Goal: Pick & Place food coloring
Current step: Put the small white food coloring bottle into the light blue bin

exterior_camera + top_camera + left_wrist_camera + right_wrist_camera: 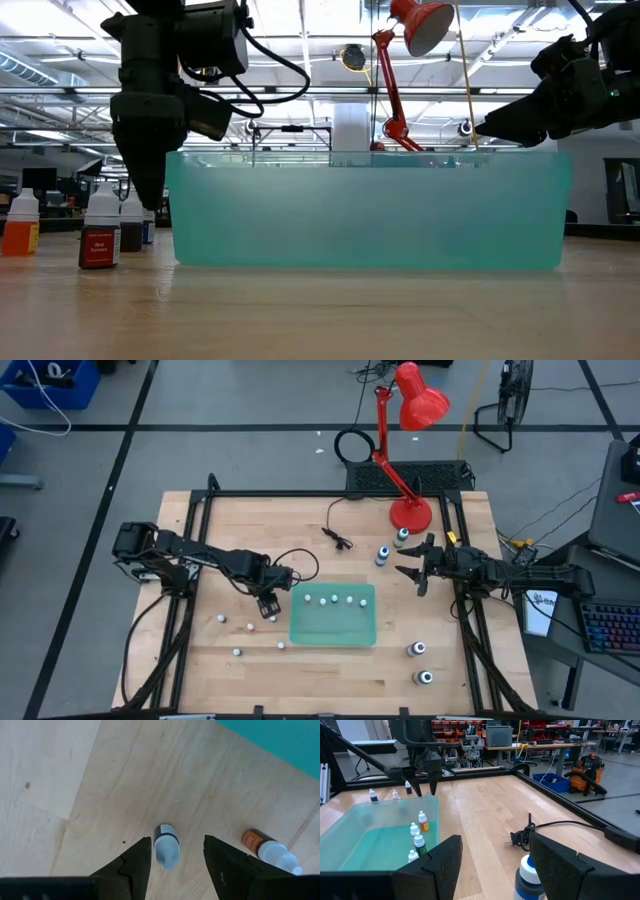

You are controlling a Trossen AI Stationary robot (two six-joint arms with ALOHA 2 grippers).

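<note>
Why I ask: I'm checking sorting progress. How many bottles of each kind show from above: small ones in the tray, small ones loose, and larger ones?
Small bottles in the green tray: 5
Small bottles loose on the table: 5 visible from above
Larger bottles: 4
Total: 14

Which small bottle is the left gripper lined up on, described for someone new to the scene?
Find the green tray mid-table; the left gripper hangs open off its left edge. The bottle stands upright between its fingers, white-capped, while its nearest neighbour stands upright too, showing orange.
</note>
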